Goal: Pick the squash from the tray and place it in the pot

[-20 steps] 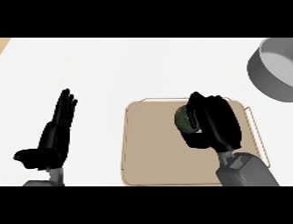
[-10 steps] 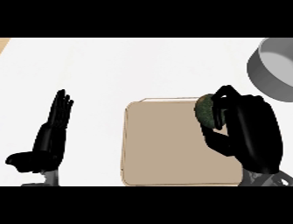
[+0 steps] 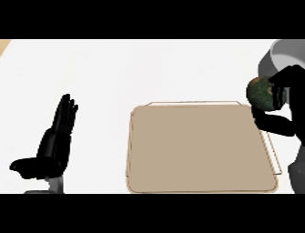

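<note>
Squash, dark green and mottled, is held in the right hand, whose fingers and thumb curl round it. It is above the tan tray's far right corner, just short of the grey pot at the white counter's right edge. The left hand rests toward the counter's near left, fingers straight and pressed together.

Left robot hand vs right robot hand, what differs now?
Left robot hand is open, fingers straight; right robot hand is curled round the squash. Left robot hand rests left of the tray; right robot hand is beside the pot. Both are black.
</note>
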Available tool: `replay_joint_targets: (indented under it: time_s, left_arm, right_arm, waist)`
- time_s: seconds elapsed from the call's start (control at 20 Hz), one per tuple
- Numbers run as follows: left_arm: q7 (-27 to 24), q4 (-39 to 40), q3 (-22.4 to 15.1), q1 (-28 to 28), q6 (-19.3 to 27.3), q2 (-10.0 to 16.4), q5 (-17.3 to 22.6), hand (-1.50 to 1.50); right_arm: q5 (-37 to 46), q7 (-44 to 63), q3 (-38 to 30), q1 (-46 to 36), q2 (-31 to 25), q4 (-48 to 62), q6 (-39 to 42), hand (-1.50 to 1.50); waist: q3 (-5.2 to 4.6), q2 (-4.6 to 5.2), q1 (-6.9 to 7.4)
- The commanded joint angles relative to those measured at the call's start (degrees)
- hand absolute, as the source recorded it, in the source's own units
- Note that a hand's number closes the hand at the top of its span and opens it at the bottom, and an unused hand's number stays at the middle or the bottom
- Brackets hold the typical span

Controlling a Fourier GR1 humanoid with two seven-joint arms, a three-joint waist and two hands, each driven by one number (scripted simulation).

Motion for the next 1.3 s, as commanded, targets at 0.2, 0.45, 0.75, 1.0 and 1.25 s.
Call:
replay_joint_targets:
  time_s: [0.2, 0.45, 0.75, 1.0, 1.25]
  left_arm:
    - [0.1, 0.2, 1.1, -0.9, -1.2, 0.3, 0.3, 0.00]
    - [4.3, -3.1, -3.0, -1.6, 3.6, -3.3, -4.0, 0.00]
    - [1.3, -0.6, 0.1, -1.3, -0.3, -0.8, -1.6, 0.00]
    - [2.1, 0.8, 2.6, -3.4, -2.4, 0.5, 0.6, 0.00]
    - [-0.6, 0.4, 0.3, -0.9, -1.4, -1.3, -1.1, 0.00]
  right_arm:
    - [-6.5, -9.9, -14.7, -4.8, -7.8, 16.5, -5.3, 1.50]
    - [-8.1, -18.0, -19.1, -5.3, -11.7, 29.3, -11.0, 1.50]
    - [-12.1, -28.1, -22.4, -9.3, -15.1, 46.9, -14.2, 1.50]
    - [-11.2, -32.4, -21.9, -14.9, -17.1, 61.7, -15.0, 1.50]
    - [-12.4, -34.6, -25.9, -17.7, -21.7, 75.7, -14.0, 1.50]
  waist:
    - [0.02, 0.11, 0.33]
    - [0.06, 0.16, 0.49]
    - [0.04, 0.25, 0.79]
    - [0.04, 0.29, 0.96]
    - [0.11, 0.57, 1.70]
